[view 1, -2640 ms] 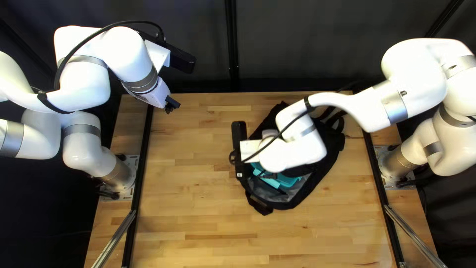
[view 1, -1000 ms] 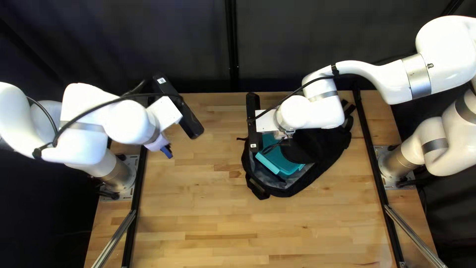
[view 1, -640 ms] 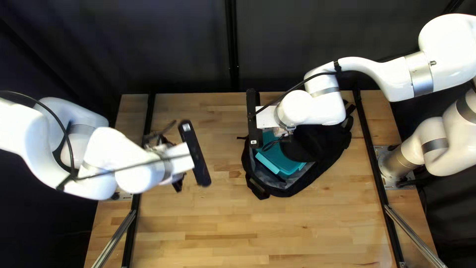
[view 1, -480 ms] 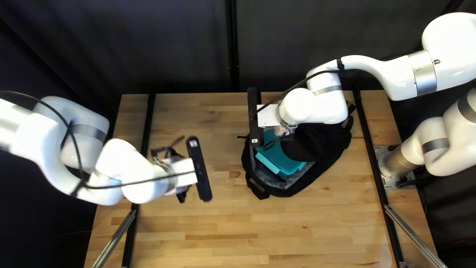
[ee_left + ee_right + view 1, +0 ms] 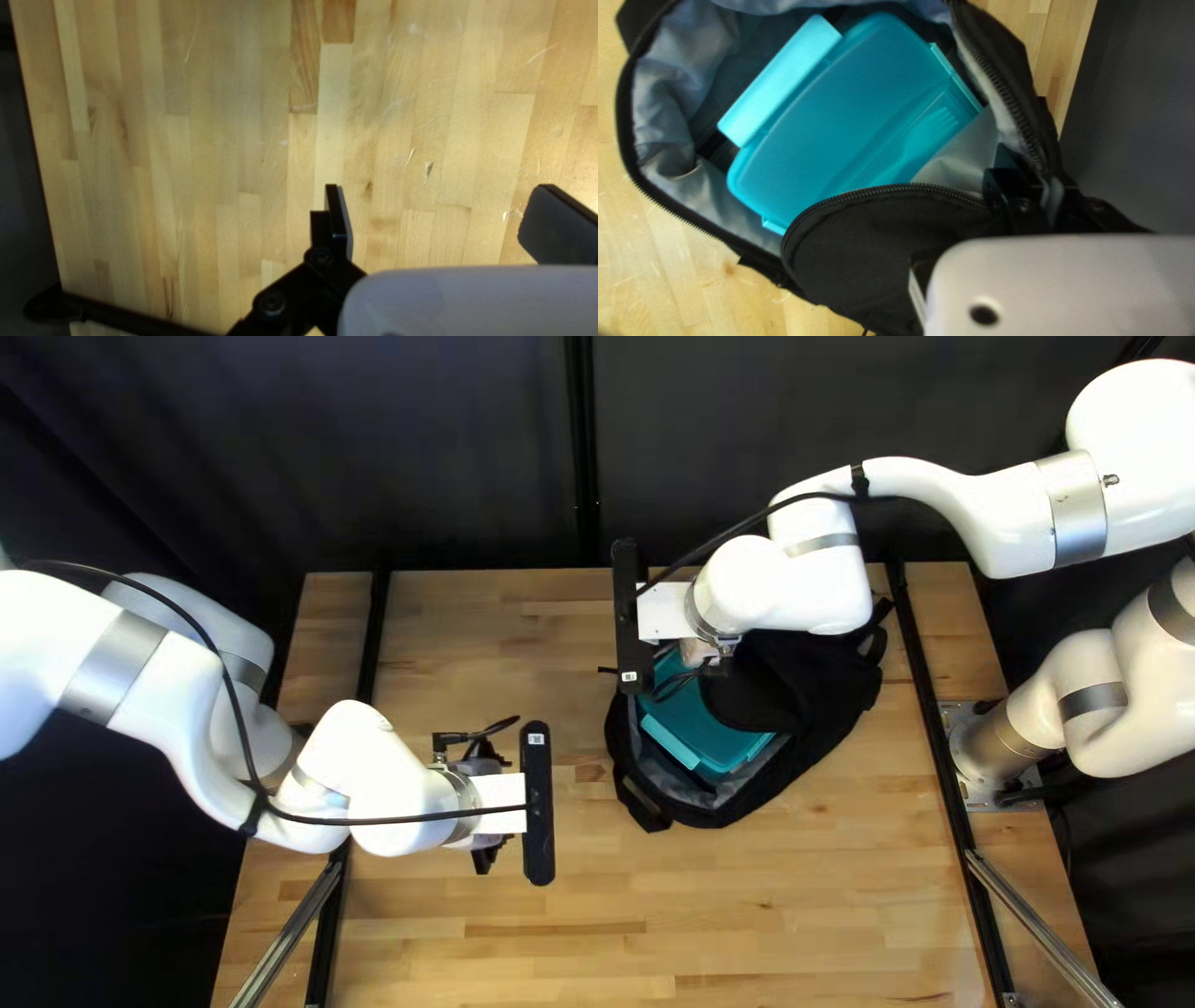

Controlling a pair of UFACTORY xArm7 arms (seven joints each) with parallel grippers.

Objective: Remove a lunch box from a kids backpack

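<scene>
Left pincer [image 5: 439,186] should head to two o'clock in the top left view, grip the lunch box [image 5: 834,118] inside the open backpack [image 5: 822,734] by an edge, and lift past the flap [image 5: 865,249]. It gapes wide, empty; right pincer [image 5: 1051,180] looks closed on the backpack's rim [image 5: 1002,87].

The left black two-fingered pincer [image 5: 486,855] gapes above the pale wood-strip desk [image 5: 187,124], a slim black bar [image 5: 124,314] between its eight and nine o'clock
</scene>
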